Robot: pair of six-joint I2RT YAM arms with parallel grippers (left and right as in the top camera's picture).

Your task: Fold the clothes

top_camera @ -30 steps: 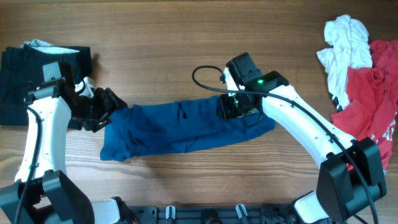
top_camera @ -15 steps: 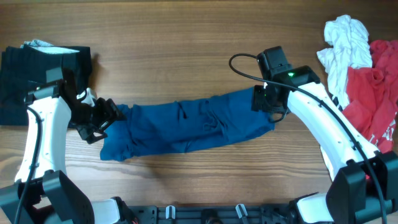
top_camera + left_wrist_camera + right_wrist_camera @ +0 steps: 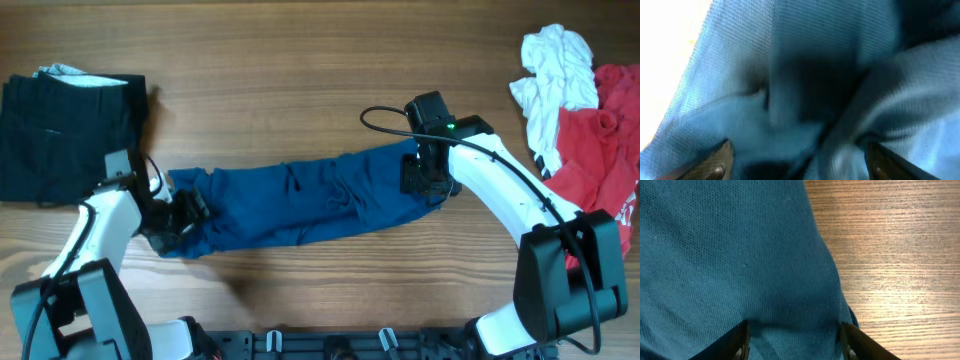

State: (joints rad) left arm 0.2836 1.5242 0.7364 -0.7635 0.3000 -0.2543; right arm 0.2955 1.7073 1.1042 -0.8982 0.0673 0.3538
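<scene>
Between the left jaws and right jaws the shirt (image 3: 300, 205) lies on the counter (image 3: 300, 80); both stand parted, left astride bunched cloth, right over flat cloth. I judge each should pinch a full edge, then lift evenly. Its long axis runs from the left jaws, angling slightly outward toward the right jaws.
</scene>
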